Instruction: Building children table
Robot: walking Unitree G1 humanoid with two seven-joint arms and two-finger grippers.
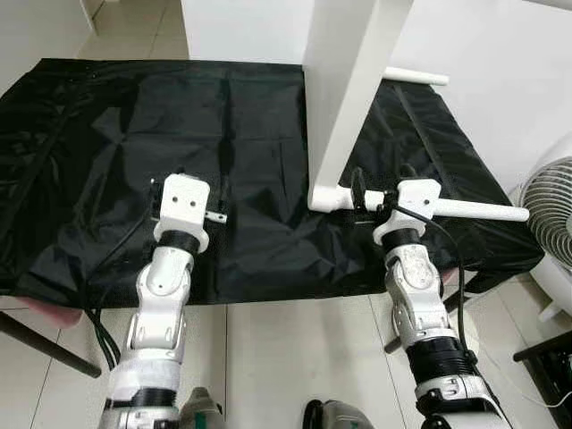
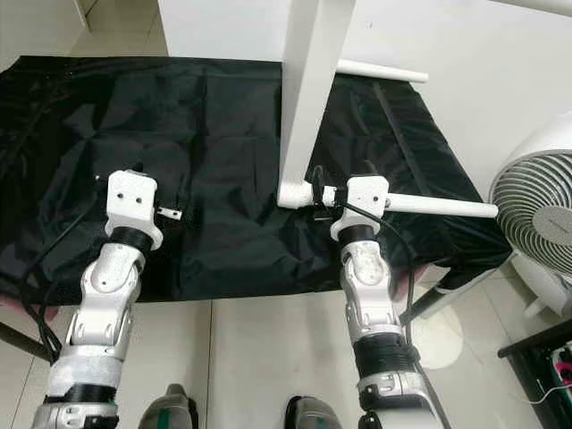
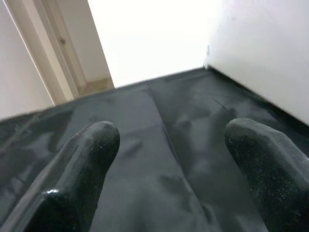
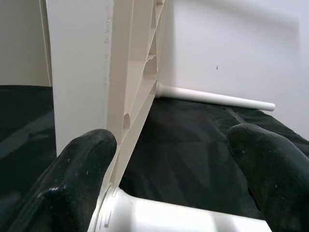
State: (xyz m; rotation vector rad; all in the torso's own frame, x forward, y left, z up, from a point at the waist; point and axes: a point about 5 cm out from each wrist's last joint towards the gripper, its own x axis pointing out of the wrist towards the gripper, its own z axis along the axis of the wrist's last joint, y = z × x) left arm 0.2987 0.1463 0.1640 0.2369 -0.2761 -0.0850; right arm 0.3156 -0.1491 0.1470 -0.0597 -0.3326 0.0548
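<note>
— Where's the child's table right now?

— The white tabletop (image 1: 344, 89) stands on its edge on a surface draped in black cloth (image 1: 107, 152), with its underside ribs showing in the right wrist view. One white leg (image 1: 465, 209) sticks out sideways from its lower corner, lying just above the cloth and pointing to the robot's right. A second white leg (image 1: 416, 77) juts out the same way from the far corner, close to the white wall (image 1: 500, 63).

— And the right gripper?

— The right gripper (image 1: 382, 183) sits right at that near leg, where it joins the tabletop's corner. Its two black fingers (image 4: 79, 179) are spread wide, both above the leg, which runs crosswise beneath them. Whether either pad actually touches the leg, I can't quite tell; nothing looks pinched.

— The left one?

— The left gripper (image 1: 192, 174) hovers low over the bare cloth, well apart from the tabletop. Its fingers (image 3: 72, 179) are also parted widely and hold nothing.

— Anything else around?

— A white fan (image 2: 536, 210) stands on the tiled floor (image 1: 295, 357) at the robot's right, beside the covered surface, and a doorframe (image 3: 46, 63) shows beyond the cloth in the left wrist view.
</note>
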